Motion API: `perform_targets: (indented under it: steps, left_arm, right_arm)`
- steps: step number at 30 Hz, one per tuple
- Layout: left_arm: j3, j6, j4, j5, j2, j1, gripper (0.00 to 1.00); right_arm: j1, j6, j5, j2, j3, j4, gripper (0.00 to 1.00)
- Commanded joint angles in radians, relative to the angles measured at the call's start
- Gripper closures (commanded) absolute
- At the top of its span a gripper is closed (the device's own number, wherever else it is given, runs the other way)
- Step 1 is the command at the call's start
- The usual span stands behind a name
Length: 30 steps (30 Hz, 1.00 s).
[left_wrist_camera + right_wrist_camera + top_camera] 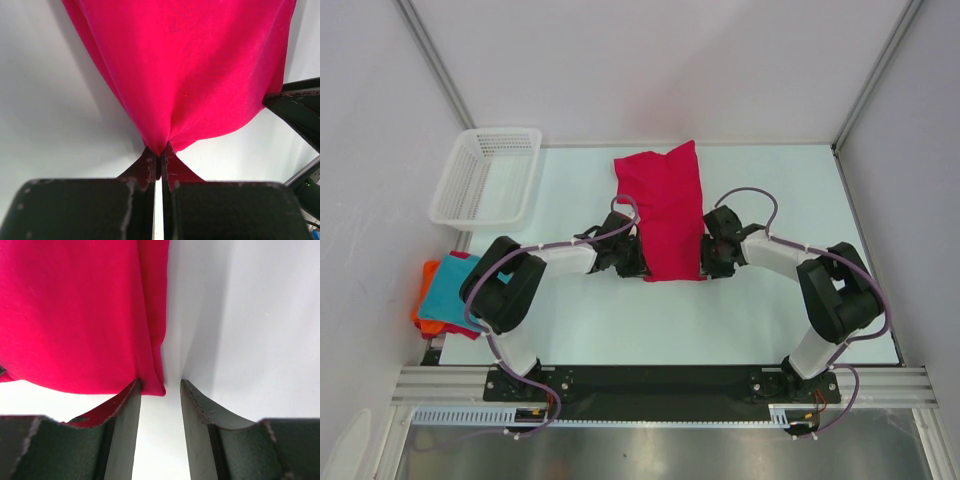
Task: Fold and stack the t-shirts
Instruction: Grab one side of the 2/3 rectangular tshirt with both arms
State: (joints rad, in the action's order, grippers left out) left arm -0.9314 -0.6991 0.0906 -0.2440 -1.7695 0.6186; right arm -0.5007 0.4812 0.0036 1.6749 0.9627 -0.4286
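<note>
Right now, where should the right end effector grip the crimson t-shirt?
Probably the near right corner of the crimson t-shirt, approached from the near edge. The folded strip lies flat, and that corner sits at the tips of the open right end effector, opposite the corner that the left end effector pinches.

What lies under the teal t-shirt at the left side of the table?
An orange t-shirt shows beneath the teal t-shirt, and a red cloth edge too. The left arm covers the pile's right part, so anything more there is hidden.
</note>
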Motion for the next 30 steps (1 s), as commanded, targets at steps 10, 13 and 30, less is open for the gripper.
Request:
perform_targets:
  steps: [10, 13, 30]
  left_arm:
    - [0.022, 0.004, 0.011, -0.006, -0.001, 0.004, 1.0]
    - [0.025, 0.01, 0.015, -0.005, 0.004, 0.003, 1.0]
    - [0.059, 0.015, 0.044, 0.006, 0.079, 0.003, 1.0]
  right_arm:
    - [-0.027, 0.027, 0.007, 0.063, -0.03, -0.004, 0.61]
    - [-0.038, 0.04, 0.007, 0.068, -0.033, 0.002, 0.64]
    - [-0.085, 0.062, -0.007, -0.097, -0.093, -0.025, 1.0]
